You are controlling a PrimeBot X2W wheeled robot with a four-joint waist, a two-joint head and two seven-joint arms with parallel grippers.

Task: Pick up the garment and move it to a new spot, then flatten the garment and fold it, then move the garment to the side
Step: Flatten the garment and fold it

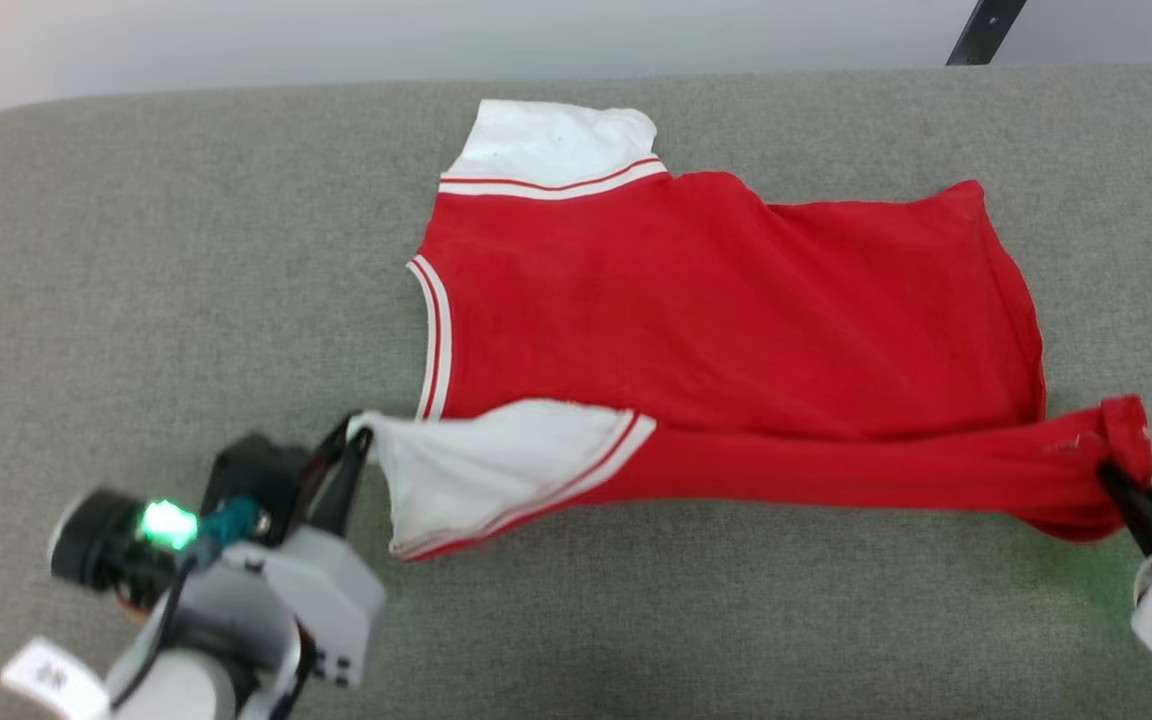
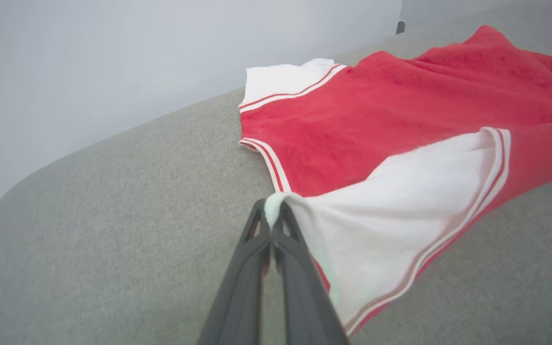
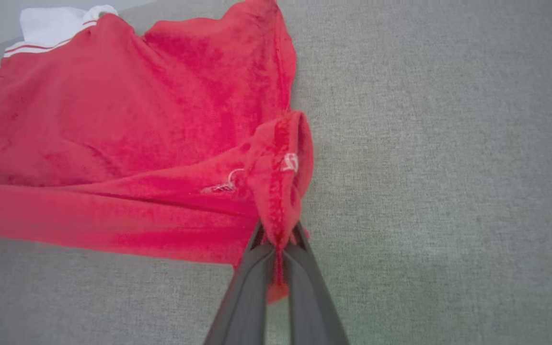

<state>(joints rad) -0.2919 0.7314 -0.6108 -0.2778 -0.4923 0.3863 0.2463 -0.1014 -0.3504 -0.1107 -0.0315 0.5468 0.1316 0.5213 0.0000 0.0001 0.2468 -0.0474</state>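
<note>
**A:** Head view?
**B:** The garment (image 1: 726, 320) lies at the middle of the counter (image 1: 136, 250), long axis left to right. Its near edge is stretched between both hands, body beyond them.
**A:** Left wrist view?
**B:** The left hand (image 2: 271, 211) is nipped tight on the white sleeve (image 2: 400, 206).
**A:** Right wrist view?
**B:** The right hand (image 3: 276, 235) is clamped on the red hem (image 3: 281, 163). Judged: the fold goes toward the far edge.

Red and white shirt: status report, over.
Left gripper shut on white sleeve; right gripper shut on red hem. Red and white garment: near edge lifted, rest flat on grey fabric surface. Nothing blocking.
</note>
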